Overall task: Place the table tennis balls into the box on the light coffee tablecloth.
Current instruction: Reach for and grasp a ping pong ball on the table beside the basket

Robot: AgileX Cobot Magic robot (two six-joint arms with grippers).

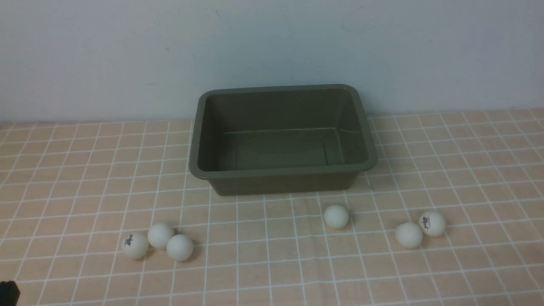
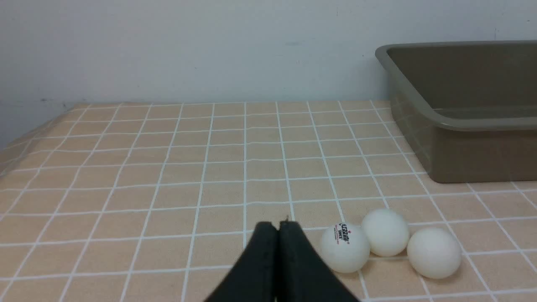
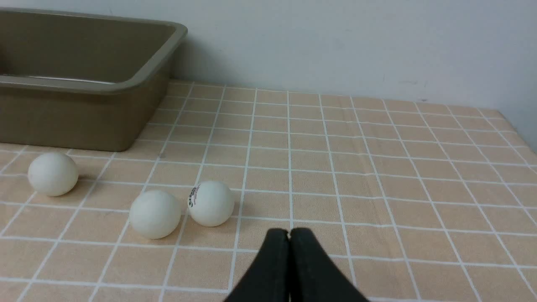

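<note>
Checked tablecloth (image 1: 85,170); left hand (image 2: 278,226), right hand (image 3: 289,233) closed, seemingly hovering low.

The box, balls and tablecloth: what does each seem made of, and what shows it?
The box looks like moulded olive plastic: smooth, faintly glossy, rounded rim. The table tennis balls look like matte white plastic, some with printed logos. The tablecloth may be fabric or vinyl; its grid looks printed.

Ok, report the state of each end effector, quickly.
Left end effector: closed, holding nothing.
Right end effector: closed, holding nothing.
</note>
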